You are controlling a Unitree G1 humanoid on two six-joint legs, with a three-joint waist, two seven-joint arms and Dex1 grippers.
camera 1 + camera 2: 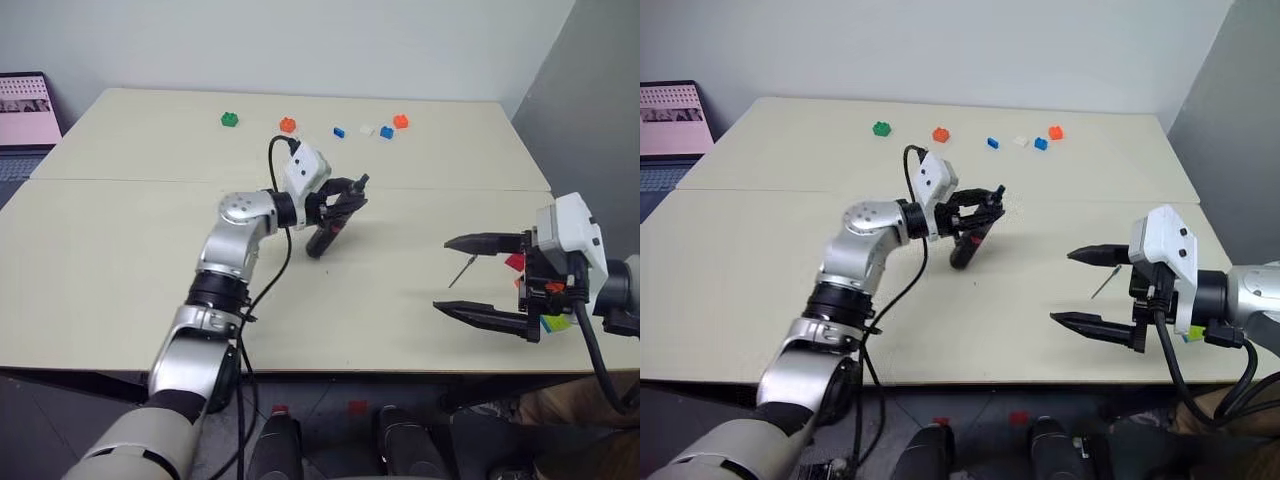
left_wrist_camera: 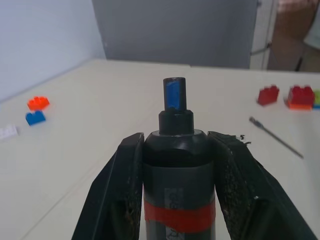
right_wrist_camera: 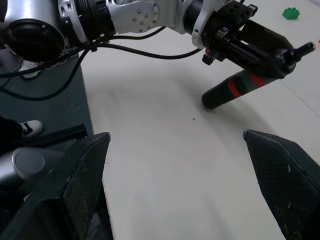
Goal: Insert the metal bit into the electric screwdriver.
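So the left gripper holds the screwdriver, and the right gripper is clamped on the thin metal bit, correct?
Not quite. The left gripper does hold the screwdriver, but the right gripper is open and empty; the left eye view shows the metal bit lying on the table.

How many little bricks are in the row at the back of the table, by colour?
Green brick: 1
Orange bricks: 2
Blue bricks: 2
White brick: 1
Total: 6

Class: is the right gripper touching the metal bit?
Apart. Left eye view: the open right gripper hangs well above the table, the metal bit showing between its jaws.
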